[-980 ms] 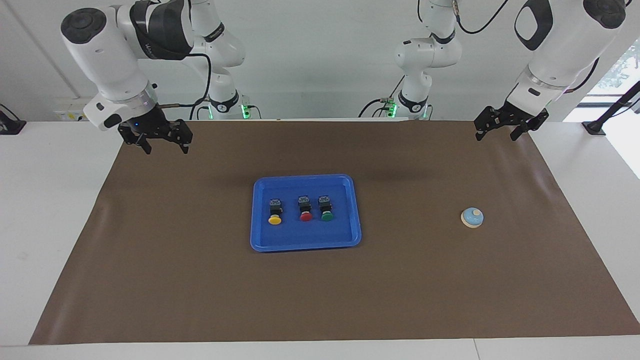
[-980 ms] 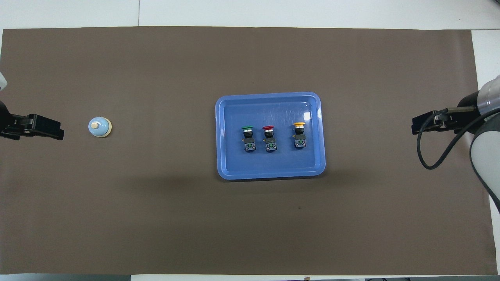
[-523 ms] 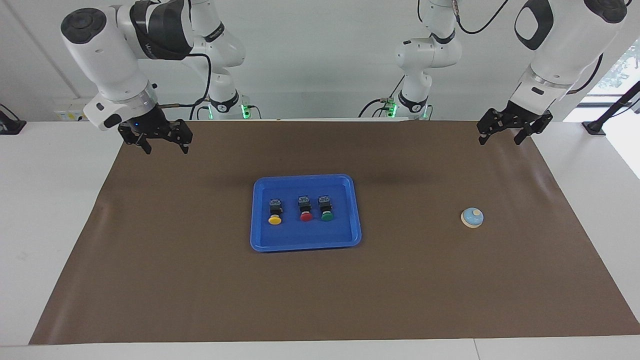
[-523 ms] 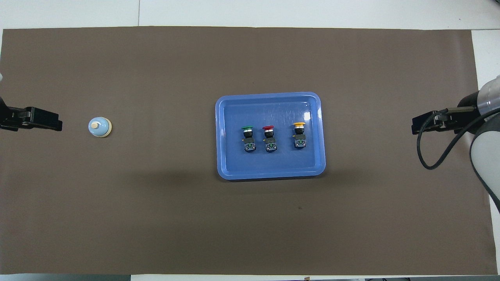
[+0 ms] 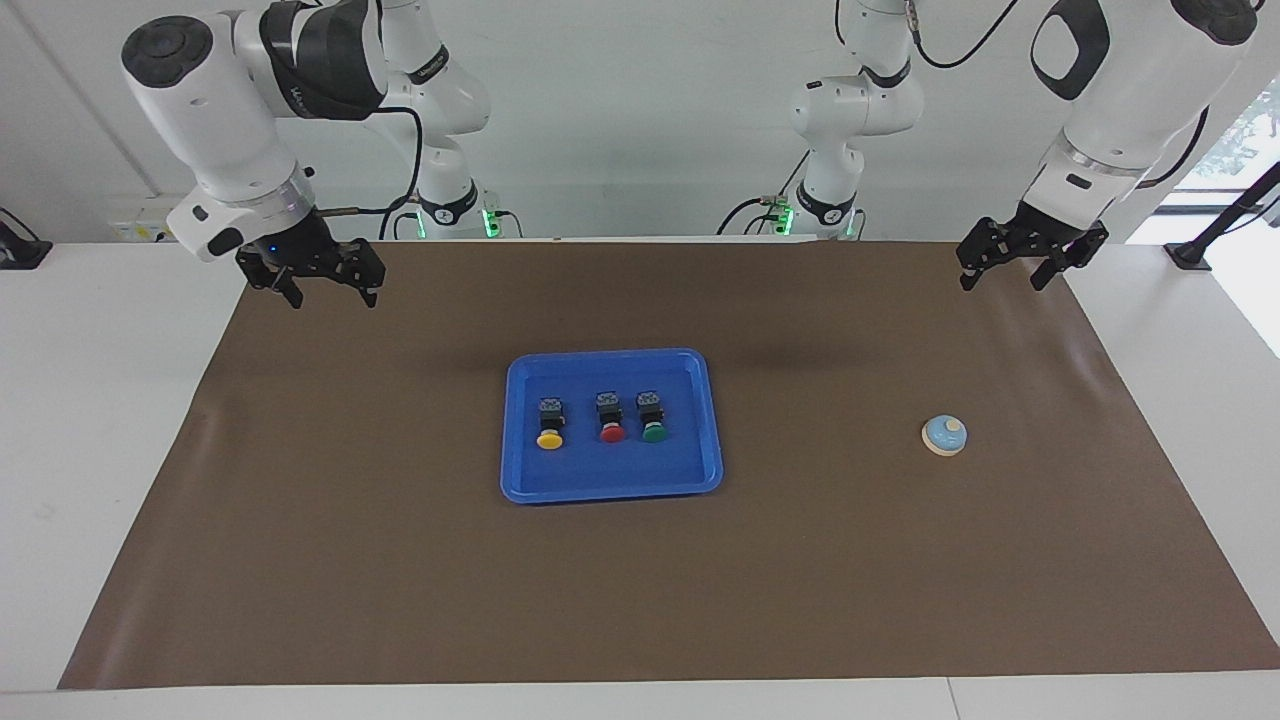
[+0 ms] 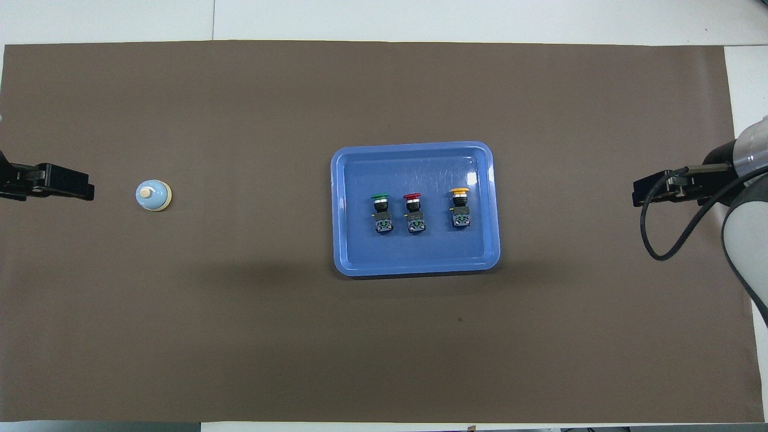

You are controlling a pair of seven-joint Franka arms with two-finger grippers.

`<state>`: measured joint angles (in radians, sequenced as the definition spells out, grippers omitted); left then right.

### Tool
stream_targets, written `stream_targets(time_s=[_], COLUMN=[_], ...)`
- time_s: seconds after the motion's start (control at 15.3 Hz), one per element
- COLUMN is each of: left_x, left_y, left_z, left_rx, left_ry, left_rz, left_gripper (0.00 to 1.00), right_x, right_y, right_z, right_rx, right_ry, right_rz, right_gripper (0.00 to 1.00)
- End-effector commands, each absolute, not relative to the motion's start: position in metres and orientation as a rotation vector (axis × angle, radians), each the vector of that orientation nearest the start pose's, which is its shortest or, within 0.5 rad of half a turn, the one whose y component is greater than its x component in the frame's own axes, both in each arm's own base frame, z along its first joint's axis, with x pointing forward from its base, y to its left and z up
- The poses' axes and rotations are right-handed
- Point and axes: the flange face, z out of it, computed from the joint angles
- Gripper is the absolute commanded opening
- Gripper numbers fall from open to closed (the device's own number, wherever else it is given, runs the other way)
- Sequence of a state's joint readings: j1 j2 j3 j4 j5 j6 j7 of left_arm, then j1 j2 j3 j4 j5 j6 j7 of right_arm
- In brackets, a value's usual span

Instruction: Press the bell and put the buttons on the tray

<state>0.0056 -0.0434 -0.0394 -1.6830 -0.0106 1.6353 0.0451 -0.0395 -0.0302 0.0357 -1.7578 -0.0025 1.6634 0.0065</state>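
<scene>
Comparing with a second ago, only the left gripper (image 5: 1031,262) has drifted slightly toward the facing camera's side of the brown mat (image 5: 400,560), jaws spread and empty; the right gripper (image 5: 318,276) waits, likewise open and empty.

Count: one blue tray (image 5: 612,487) at mat centre carrying three buttons, yellow (image 5: 549,424), red (image 5: 610,417), green (image 5: 652,417); one bell (image 5: 944,436) at the tray's three o'clock in the facing view, so placing appears complete.

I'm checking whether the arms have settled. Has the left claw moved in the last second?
Yes. The left claw has drifted slightly toward the facing camera's side of the mat, judged against the bell, which stayed put.
</scene>
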Motion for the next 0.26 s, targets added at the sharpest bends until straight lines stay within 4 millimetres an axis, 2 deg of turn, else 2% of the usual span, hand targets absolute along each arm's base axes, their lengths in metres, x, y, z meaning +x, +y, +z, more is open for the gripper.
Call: stream_targets(time_s=[0.0,0.2], left_x=[0.5406,0.5405], left_y=[-0.0194,-0.0186], left_z=[0.6027,0.6020], left_rx=[-3.126,-3.126], left_ry=[0.126,0.126], left_rz=[-0.009,-0.007], left_gripper=[1.00,1.00], right_x=[0.5411,0.5411], right_y=[-0.0036,-0.0036], right_z=[0.5598,0.5598], right_rx=[-3.149,-3.149], right_ry=[0.003,0.003], right_rz=[0.102,0.102], right_gripper=[1.00,1.00])
